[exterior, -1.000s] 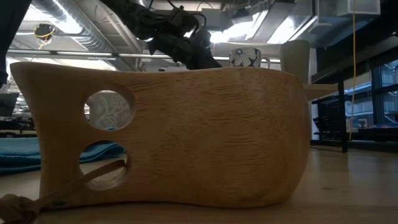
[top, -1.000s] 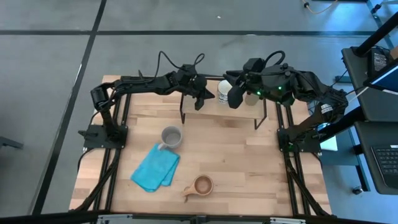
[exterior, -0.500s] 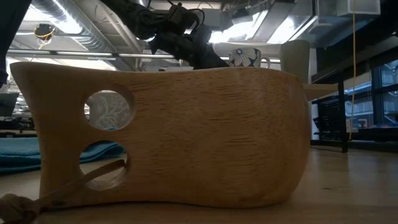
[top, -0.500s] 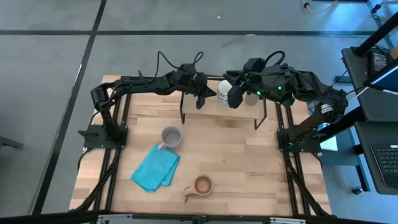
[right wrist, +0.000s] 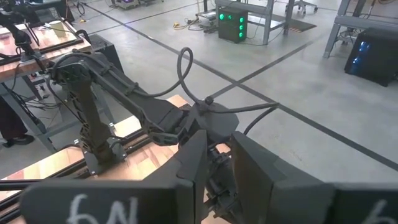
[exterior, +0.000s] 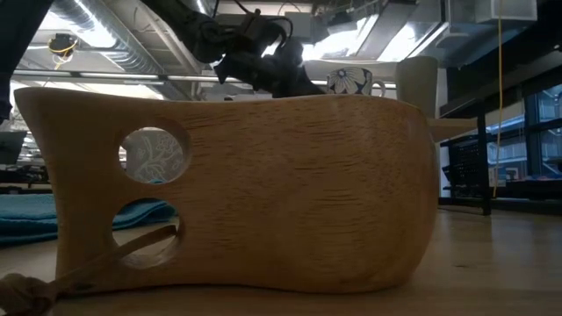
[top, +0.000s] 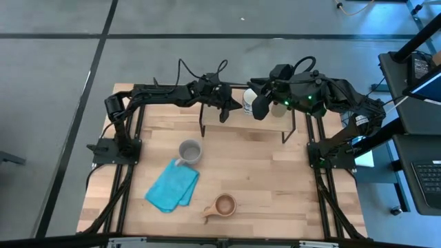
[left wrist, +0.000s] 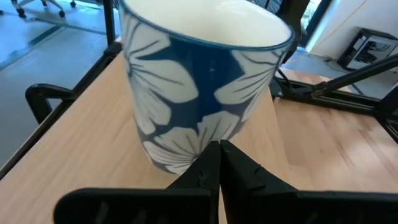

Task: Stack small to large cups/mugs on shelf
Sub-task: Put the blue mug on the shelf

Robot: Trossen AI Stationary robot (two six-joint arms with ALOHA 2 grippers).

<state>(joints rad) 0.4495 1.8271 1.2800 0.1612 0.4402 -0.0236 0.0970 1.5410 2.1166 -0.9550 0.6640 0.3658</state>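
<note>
No brand name to read anywhere. The only writing is a pair of white marks low in the right wrist view, something like "6N", too blurred to be sure of. The white mug (left wrist: 199, 81) carries a bold blue petal pattern, no lettering.

On to the fingers. The left gripper (left wrist: 219, 144) is pressed tight, tips together, nothing between them, right at the foot of that white mug; touching or only just short of it, I cannot tell. From above, the mug sits on the shelf (top: 234, 118) at upper centre of the frame, with the left gripper just to its left.

The right gripper (right wrist: 214, 155) shows a narrow slit between its fingers (right wrist: 189, 162), and nothing is visible in that slit, only the other arm beyond. In the high view it hangs over the shelf just right of the white mug, with the olive tumbler (top: 278, 109) close by on its right, also on the shelf.

Down on the table (top: 275, 179), the grey mug (top: 190, 151) stands left of centre, the blue cloth (top: 172, 187) lies below it, and the wooden cup (top: 224, 204) sits at lower centre, filling the low view.
</note>
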